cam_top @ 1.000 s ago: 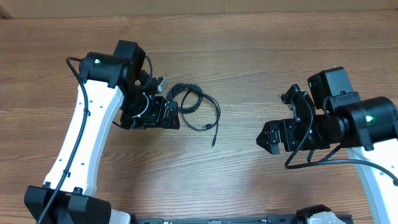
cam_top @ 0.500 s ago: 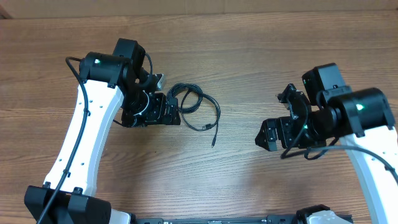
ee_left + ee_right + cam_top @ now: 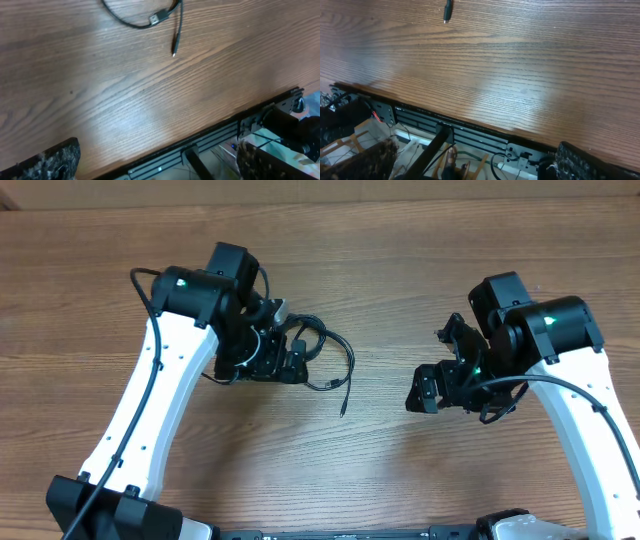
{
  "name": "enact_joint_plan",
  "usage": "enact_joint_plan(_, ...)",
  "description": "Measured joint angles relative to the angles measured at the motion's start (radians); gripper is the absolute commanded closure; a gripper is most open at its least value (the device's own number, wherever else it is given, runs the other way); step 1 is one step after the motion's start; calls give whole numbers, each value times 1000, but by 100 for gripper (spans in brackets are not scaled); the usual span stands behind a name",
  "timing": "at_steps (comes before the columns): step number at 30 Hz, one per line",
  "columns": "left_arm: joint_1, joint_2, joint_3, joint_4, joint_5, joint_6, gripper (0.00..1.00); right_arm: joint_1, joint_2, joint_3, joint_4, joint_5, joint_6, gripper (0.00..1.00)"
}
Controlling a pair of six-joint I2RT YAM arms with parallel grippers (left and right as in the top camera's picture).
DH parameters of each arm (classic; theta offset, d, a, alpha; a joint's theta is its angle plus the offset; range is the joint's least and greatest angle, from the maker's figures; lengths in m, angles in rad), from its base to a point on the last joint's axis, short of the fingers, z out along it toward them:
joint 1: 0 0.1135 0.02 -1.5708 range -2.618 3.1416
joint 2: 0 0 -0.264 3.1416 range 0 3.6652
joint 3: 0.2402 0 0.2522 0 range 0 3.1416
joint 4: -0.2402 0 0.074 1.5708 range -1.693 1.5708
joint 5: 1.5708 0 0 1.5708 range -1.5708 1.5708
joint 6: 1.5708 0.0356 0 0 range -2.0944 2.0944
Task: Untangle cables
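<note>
You were at the opening step, the approach, with nothing grasped yet. The cables [image 3: 350,358] lay as one small coiled bundle on the table [image 3: 400,270], left of centre, with a loose end [image 3: 343,404] trailing out toward the near edge. Your left gripper [image 3: 296,360] sat just beside the coil's left side, jaws spread wide and empty. In the left wrist view both fingers [image 3: 50,160] stood far apart with bare wood and the table's black edge rail between them, and a plug [image 3: 159,17] and the thin tail lay ahead of them, out of reach. Your right gripper [image 3: 418,390] was also wide open and held nothing. It hung well apart from the bundle on the right, and its wrist view caught only the tip of the loose end at the top edge.

By my reading, the next move called for two separate holds — one arm pinning or pinching the coil, the other taking the free tail. You would have needed to lower the left jaws over a single strand, not the whole knot, and bring the right arm in toward that loose end. The cords were thin and lay flat on the wood, so a shallow pinch would likely have slipped.
</note>
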Motion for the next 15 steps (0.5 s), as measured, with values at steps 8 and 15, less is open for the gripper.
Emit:
enact_joint_plan(8, -45, 0, -2, 57, 0, -25, 0, 0, 1, 0, -1, 0, 5, 0)
enact_joint_plan(15, -71, 1, -27, 82, 0, -60, 1, 0, 2, 0, 0, 0, 5, 0)
